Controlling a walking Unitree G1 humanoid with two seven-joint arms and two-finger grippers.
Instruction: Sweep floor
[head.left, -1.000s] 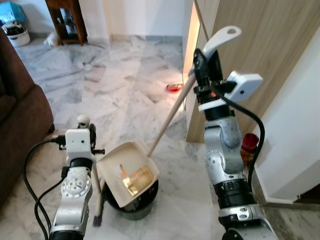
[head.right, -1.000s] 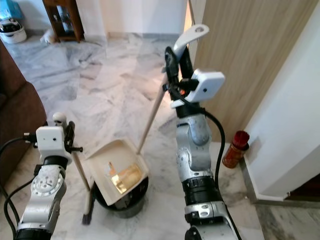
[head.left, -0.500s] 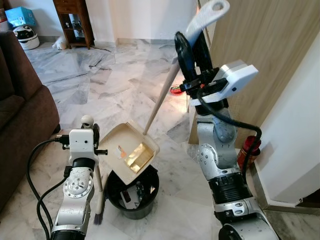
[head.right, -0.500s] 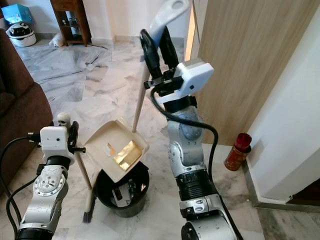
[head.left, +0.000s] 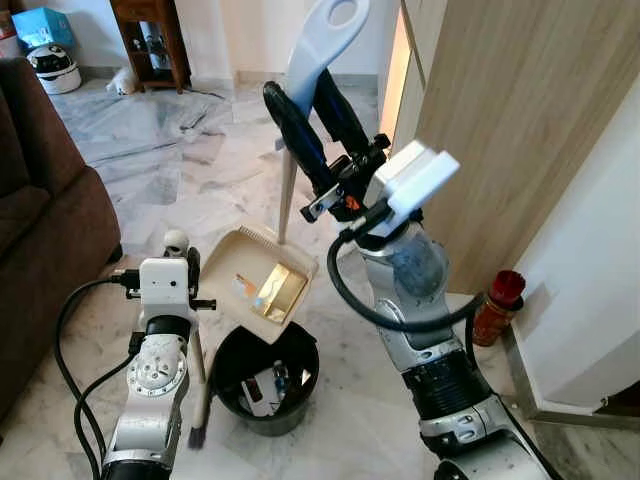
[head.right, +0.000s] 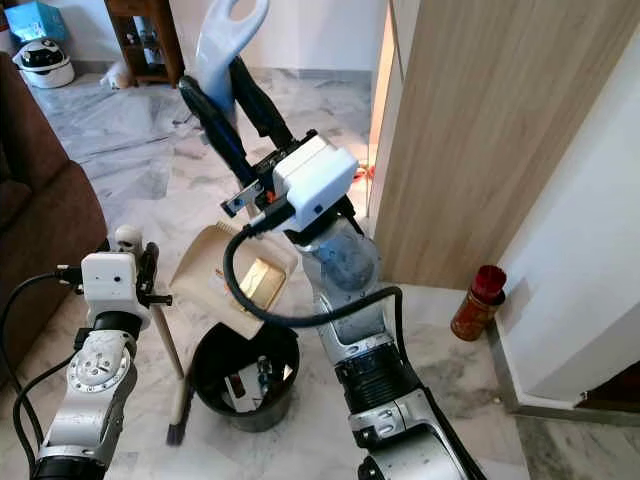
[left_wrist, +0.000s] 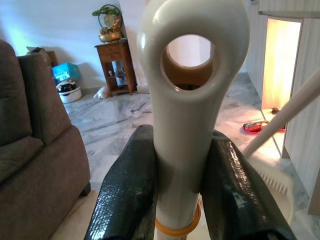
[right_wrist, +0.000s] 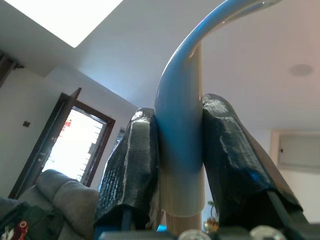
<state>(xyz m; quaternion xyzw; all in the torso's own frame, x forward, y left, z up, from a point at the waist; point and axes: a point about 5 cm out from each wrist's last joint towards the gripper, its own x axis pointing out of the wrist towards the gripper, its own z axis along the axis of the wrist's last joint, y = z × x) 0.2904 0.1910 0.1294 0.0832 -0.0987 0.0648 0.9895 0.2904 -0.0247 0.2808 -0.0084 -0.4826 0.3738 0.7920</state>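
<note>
My right gripper (head.left: 300, 92) is raised at chest height, shut on the pale blue grip of the dustpan's wooden pole (right_wrist: 181, 130). The cream dustpan (head.left: 262, 282) hangs tilted over the black bin (head.left: 265, 385), with a gold wrapper (head.left: 278, 293) and a small white scrap lying in it. Rubbish lies inside the bin. My left gripper (head.left: 180, 262) is low on the left, shut on the broom's cream handle (left_wrist: 192, 100), which has a round hole at its top. The broom's dark brush (head.left: 197, 435) rests on the marble floor beside the bin.
A brown sofa (head.left: 40, 200) stands close on the left. A wooden panel wall (head.left: 520, 130) and a white wall close the right side, with a red bottle (head.left: 497, 305) at their foot. A wooden side table (head.left: 150, 40), helmet (head.left: 48, 68) and blue box (head.left: 30, 25) are far back.
My right gripper has swung the dustpan's handle leftward and higher, lifting the pan from the bin's rim and tipping it steeper. The left arm and broom have stayed put.
</note>
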